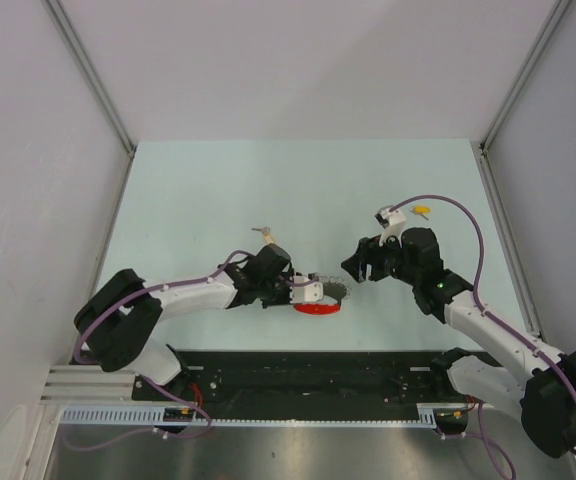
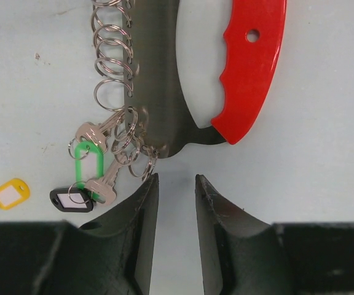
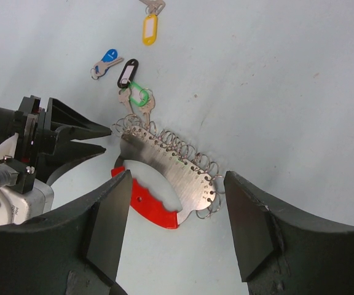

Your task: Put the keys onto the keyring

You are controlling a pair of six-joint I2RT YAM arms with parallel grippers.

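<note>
We judge the step in hand is steadying the keyring [image 2: 251,67] for the next key. It lies mid-frame in the top view: a red arc and a steel crescent fringed with split rings, with the green-tagged key [image 2: 88,161] seemingly hooked on. The left gripper [image 2: 176,181], narrow and empty, sits just left of the crescent's end. The right gripper [image 3: 177,178] hovers wide open and empty. The next move calls for pinching the crescent squarely.

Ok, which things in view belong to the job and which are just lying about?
Job: keyring; green-tag key and black-tag key, against its rings; yellow-tag key and blue key, lying loose.
Not the job: only rig fittings, black base plate and slotted rail.
</note>
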